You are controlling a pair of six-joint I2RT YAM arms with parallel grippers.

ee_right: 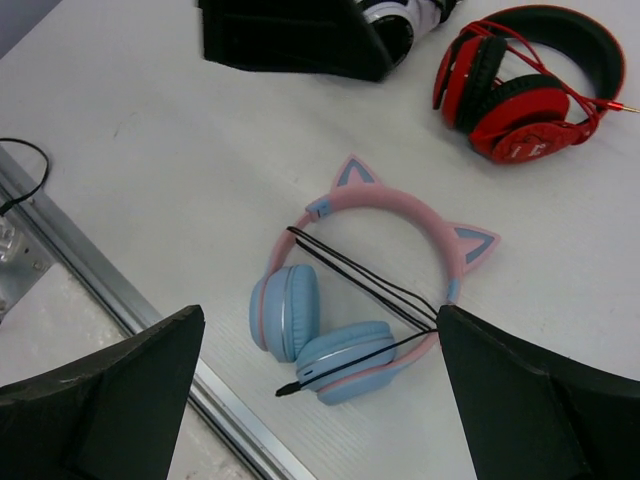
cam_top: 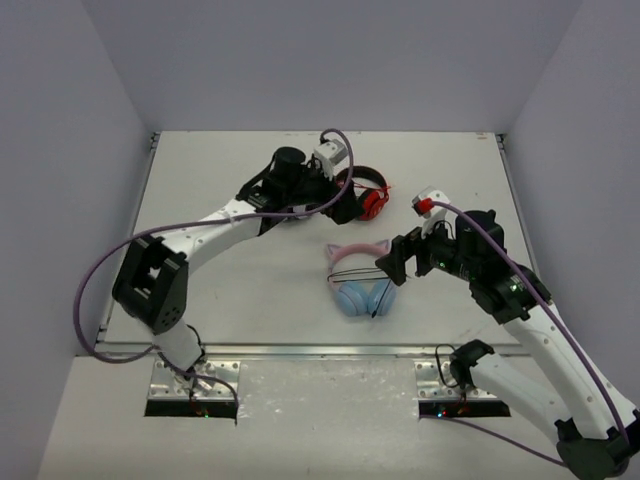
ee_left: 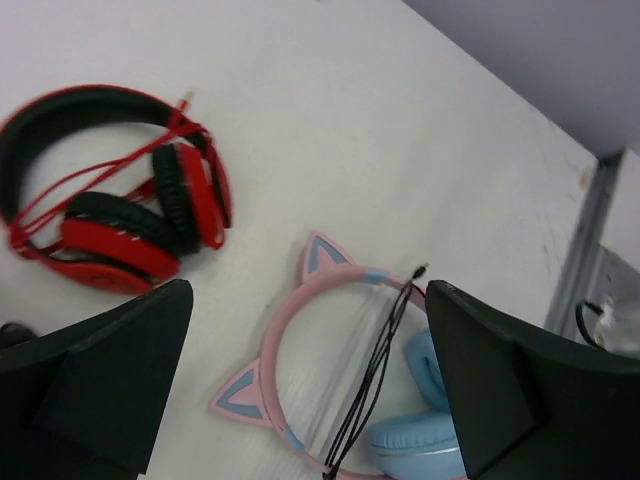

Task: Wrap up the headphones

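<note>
The headphones (cam_top: 357, 250) lay flat on the counter (cam_top: 250, 290), a little right of centre and towards the near edge, with the pink headband and its two cat ears pointing far and the two light blue ear cups (ee_right: 285, 312) folded together on the near side. The thin black cable (ee_right: 365, 278) ran in several strands across the opening of the headband from one side to the other. One more strand came back over the ear cups and ended in a plug lying on the counter just beside them. The left gripper (cam_top: 345, 205) hung over the far middle of the counter with its fingers (ee_left: 100, 390) spread wide and nothing between them, the headphones showing on the counter below the gap. Just right of it lay the red-and-black headphones (cam_top: 373, 200), well apart from the pink pair, with a red cord looped over them. The right gripper (cam_top: 393, 262) stood just right of the pink headband, its fingers (ee_right: 540, 400) also spread wide and empty. A metal rail (ee_right: 100, 275) ran along the near edge of the counter.
</note>
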